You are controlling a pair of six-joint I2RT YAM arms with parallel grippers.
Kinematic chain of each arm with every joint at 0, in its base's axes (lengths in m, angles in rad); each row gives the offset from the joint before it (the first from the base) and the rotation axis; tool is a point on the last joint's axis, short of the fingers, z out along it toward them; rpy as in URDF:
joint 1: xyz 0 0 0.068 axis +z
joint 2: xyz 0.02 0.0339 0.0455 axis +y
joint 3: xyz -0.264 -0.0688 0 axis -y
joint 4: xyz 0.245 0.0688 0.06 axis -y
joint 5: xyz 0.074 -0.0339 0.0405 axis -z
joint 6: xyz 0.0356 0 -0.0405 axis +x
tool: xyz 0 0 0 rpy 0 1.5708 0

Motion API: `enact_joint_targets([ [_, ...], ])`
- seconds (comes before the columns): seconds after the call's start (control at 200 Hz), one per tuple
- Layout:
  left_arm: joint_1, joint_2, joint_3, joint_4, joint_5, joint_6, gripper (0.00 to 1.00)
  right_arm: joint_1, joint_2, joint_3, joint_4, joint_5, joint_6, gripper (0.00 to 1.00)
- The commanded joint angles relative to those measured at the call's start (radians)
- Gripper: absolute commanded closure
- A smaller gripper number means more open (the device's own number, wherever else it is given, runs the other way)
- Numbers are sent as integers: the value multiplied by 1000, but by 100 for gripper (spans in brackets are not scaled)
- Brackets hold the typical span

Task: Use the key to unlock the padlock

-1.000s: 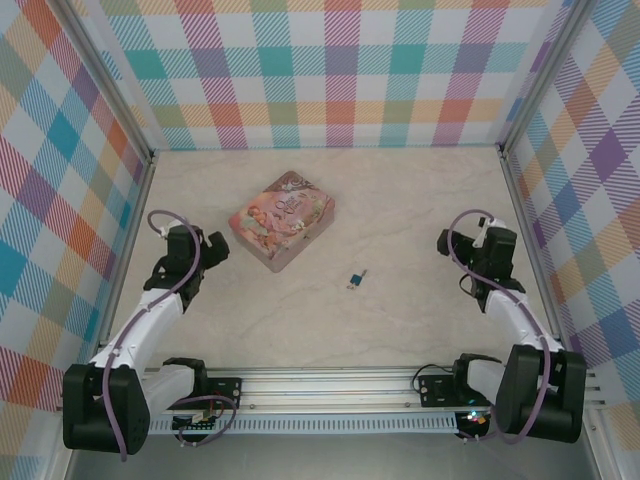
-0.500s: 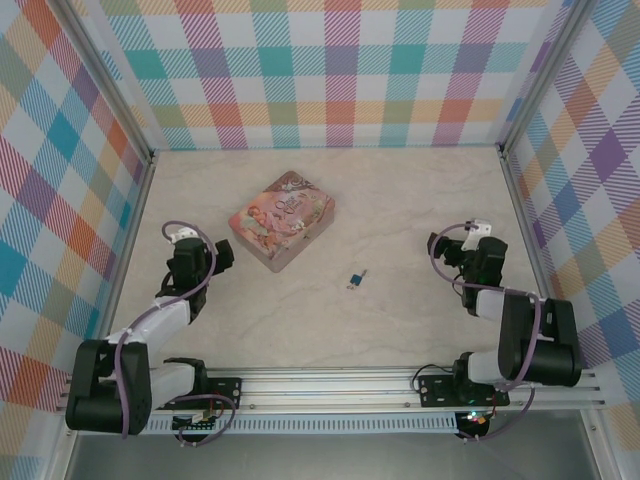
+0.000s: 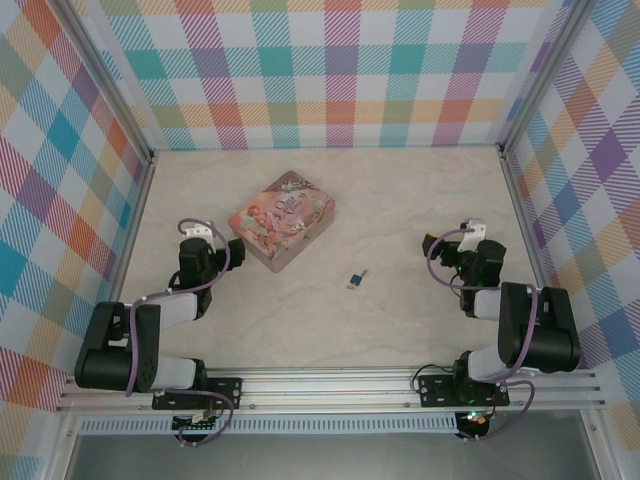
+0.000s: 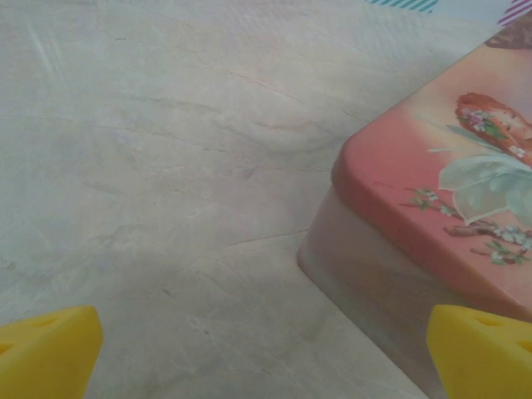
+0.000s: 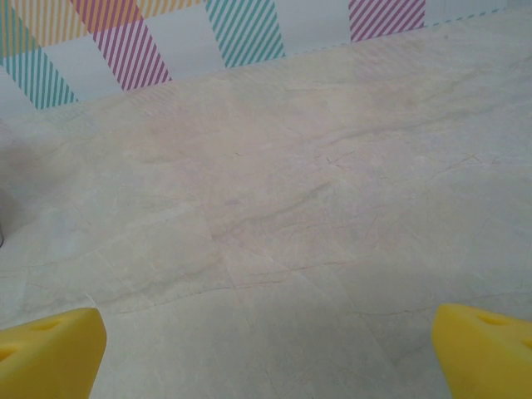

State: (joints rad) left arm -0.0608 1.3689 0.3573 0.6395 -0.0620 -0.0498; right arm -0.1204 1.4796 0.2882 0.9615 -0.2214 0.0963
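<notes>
The tiny blue padlock lies on the table in the top view, right of and below the pink tin. The key is too small to tell apart from it. My left gripper is open beside the tin's left corner, far left of the padlock. In the left wrist view its yellow fingertips stand wide apart with bare table between them and the tin's corner just ahead on the right. My right gripper is open too, to the right of the padlock and pointing left. Its fingertips frame nothing but table.
The pink illustrated tin sits left of centre. Checked walls close the table on three sides, and an aluminium rail runs along the near edge. Open table lies between the padlock and each gripper.
Both arms have shifted, their elbows now farther up in the top view. The left gripper has edged right toward the tin and the right gripper slightly left. The padlock has not moved.
</notes>
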Motion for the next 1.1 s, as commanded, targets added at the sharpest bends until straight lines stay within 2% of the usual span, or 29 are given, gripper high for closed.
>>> enact_joint_targets([
  [0.0, 15, 25, -11, 157, 54, 71, 0, 30, 71, 19, 92, -24, -47, 0],
  [0.04, 17, 57, -41, 247, 59, 76, 0, 34, 42, 59, -34, -7, -55, 0],
  [0.17, 19, 199, -61, 417, 84, 85, 0, 62, 61, 103, -85, 38, -72, 0],
  [0.31, 25, 201, 65, 168, 86, 84, 0, 72, 57, 112, -112, 59, -74, 0],
  [1.095, 28, 200, 54, 192, 61, 70, 0, 91, 56, 118, -122, 97, -83, 0],
])
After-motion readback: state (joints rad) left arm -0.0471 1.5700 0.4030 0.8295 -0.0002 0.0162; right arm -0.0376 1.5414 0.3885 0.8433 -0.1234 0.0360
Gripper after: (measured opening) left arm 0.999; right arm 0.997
